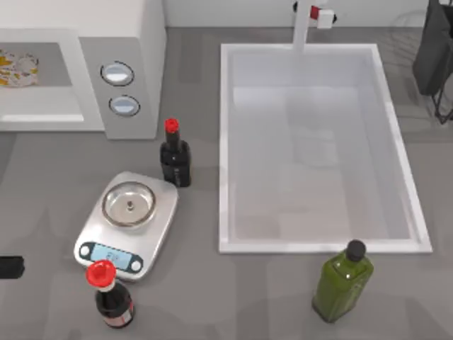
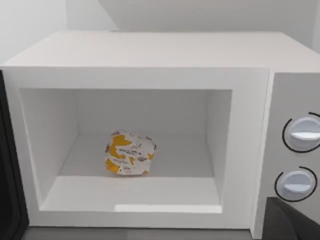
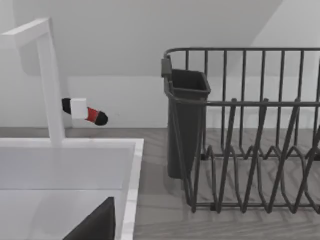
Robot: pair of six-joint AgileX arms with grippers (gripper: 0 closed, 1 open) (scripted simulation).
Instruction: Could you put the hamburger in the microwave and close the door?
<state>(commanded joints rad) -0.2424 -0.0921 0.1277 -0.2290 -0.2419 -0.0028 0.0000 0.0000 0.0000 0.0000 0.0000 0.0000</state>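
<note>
The small, roundish cream-tan hamburger with yellow-orange blotches (image 2: pixel 129 153) sits on the floor of the cavity of the large white boxy microwave (image 2: pixel 150 50), well inside and a little towards the hinge side, so the first half of the job looks done and closing is what remains. The door (image 2: pixel 7 200) stands swung open, showing as a dark edge beside the cavity in the left wrist view. A small dark part, which I take for the left arm, sits at the top view's left edge (image 1: pixel 10 266); I cannot tell how wide either claw is set. The risk lies in the swing: a push near the hinge could stall the door ajar, and the arm sweeping low over the grey desk (image 1: pixel 212 297) could clip the red-capped dark sauce bottle (image 1: pixel 112 296) or the silver kitchen scale (image 1: pixel 127 223).
</note>
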